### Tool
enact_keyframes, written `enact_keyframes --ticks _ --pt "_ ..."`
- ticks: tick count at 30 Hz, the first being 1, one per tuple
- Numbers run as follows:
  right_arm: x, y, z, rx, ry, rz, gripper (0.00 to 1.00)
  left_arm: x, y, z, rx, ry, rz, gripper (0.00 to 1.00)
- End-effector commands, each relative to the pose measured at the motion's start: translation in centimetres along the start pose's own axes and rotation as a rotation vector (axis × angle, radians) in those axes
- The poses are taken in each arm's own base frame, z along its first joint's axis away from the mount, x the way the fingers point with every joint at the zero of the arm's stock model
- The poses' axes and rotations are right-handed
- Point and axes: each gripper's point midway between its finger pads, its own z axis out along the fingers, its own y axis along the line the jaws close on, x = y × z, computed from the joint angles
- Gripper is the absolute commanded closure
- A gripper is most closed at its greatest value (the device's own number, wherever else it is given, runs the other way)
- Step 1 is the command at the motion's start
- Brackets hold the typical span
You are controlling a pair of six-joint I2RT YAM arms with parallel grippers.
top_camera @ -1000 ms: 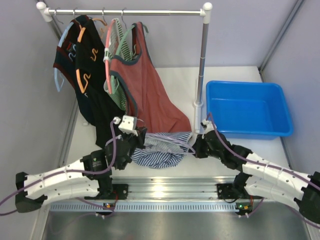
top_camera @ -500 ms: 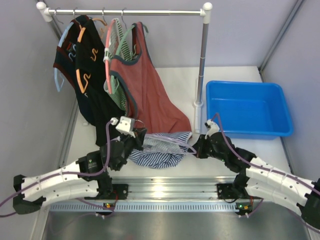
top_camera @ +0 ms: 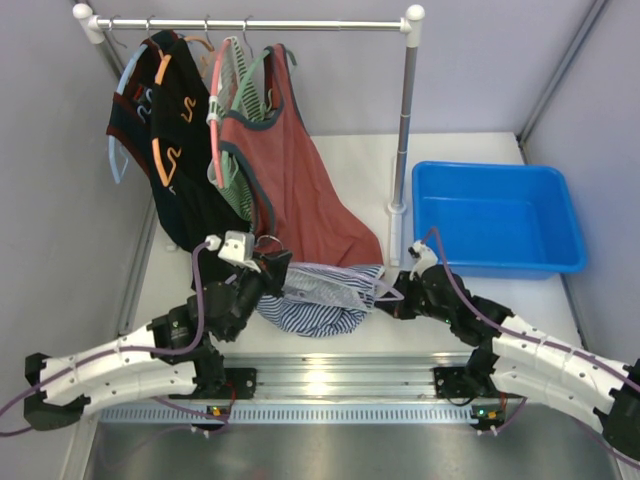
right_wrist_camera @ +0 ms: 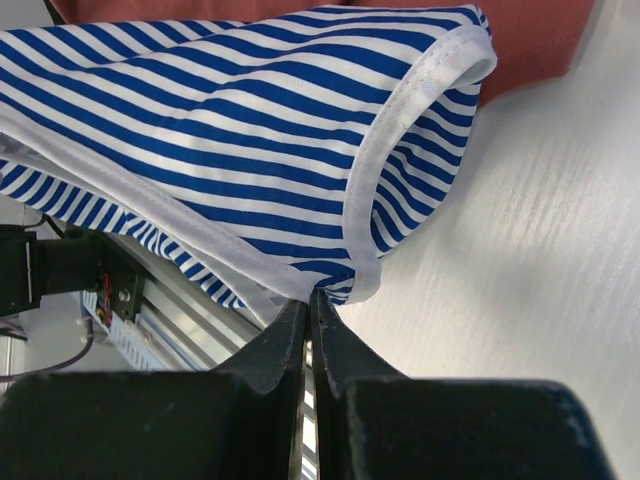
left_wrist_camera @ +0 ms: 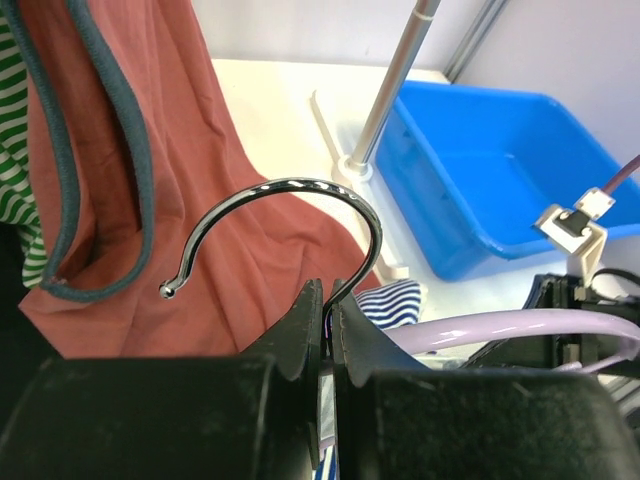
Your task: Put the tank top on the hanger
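The navy-and-white striped tank top hangs bunched between my two grippers above the table's near edge. My left gripper is shut on the lilac hanger at the base of its metal hook; a lilac arm runs right from the jaws. My right gripper is shut on the tank top's white-trimmed edge, with the striped cloth spread out above the fingers.
A rail at the back carries hanging clothes: a rust-red tank top, a green-striped top and black garments. The rail's right post stands beside a blue bin at the right.
My left gripper has moved slightly up with the hanger. My right gripper has stayed shut on the tank top's edge and shifted a little; the cloth is spread about as wide as before between them.
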Motion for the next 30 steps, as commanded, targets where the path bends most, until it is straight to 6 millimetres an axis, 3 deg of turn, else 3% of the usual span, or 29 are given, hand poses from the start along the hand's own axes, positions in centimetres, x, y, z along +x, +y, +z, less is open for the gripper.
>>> enact_keyframes --ticks 1,16,21,30 --pt "-0.3 0.5 0.0 -0.029 -0.008 -0.013 1.0 -3.5 -1.3 0.4 0.023 -0.124 -0.136 1.0" --pt "1.0 -0.4 -0.5 -0.019 0.023 -0.02 1.0 -3.8 0.9 0.7 -0.107 -0.185 -0.174 1.0" --pt "0.8 -0.2 -0.9 -0.019 0.021 -0.025 1.0 -3.3 2.1 0.8 -0.172 -0.196 -0.163 1.0" --pt "0.0 0.0 -2.1 0.011 0.008 -0.029 1.0 -2.4 2.7 1.0 -0.193 -0.182 -0.1 1.0"
